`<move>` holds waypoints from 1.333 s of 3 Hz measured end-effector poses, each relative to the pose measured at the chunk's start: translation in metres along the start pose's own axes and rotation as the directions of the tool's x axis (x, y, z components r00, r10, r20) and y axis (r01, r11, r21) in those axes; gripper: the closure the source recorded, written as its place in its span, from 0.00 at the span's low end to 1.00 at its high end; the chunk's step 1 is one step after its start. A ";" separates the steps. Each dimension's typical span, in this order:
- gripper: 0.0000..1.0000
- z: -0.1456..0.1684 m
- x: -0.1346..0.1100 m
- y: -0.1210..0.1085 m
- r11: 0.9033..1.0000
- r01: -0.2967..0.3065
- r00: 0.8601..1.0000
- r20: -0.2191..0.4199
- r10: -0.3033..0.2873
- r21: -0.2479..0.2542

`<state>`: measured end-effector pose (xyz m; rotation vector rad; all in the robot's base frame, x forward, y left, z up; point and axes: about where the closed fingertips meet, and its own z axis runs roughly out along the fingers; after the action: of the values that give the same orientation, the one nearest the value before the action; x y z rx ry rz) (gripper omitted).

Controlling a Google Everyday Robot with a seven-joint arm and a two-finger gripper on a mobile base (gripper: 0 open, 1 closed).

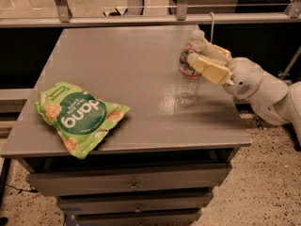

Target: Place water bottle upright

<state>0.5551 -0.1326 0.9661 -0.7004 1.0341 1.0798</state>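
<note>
The water bottle (189, 81) is clear and ribbed, with a white cap and a red-blue label band. It stands upright near the right edge of the grey table (122, 69), its base on the tabletop. My gripper (201, 55) reaches in from the right at the level of the label band. Its cream fingers (209, 69) sit on either side of the bottle's upper part, partly open. The white arm (263, 88) stretches off to the right, beyond the table edge.
A green snack bag (77, 117) lies flat at the table's front left, overhanging the front edge. A metal rail (141, 20) runs along the back of the table. Drawers (131, 185) sit below the front.
</note>
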 end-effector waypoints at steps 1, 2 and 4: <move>0.83 0.001 0.005 0.003 1.000 -0.017 1.000 -0.006 0.017 -0.007; 0.84 0.002 0.007 0.004 1.000 -0.030 1.000 -0.009 0.030 -0.008; 0.37 0.000 0.008 0.007 0.999 -0.036 0.999 -0.015 0.036 -0.014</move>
<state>0.5496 -0.1268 0.9586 -0.7045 1.0560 1.1158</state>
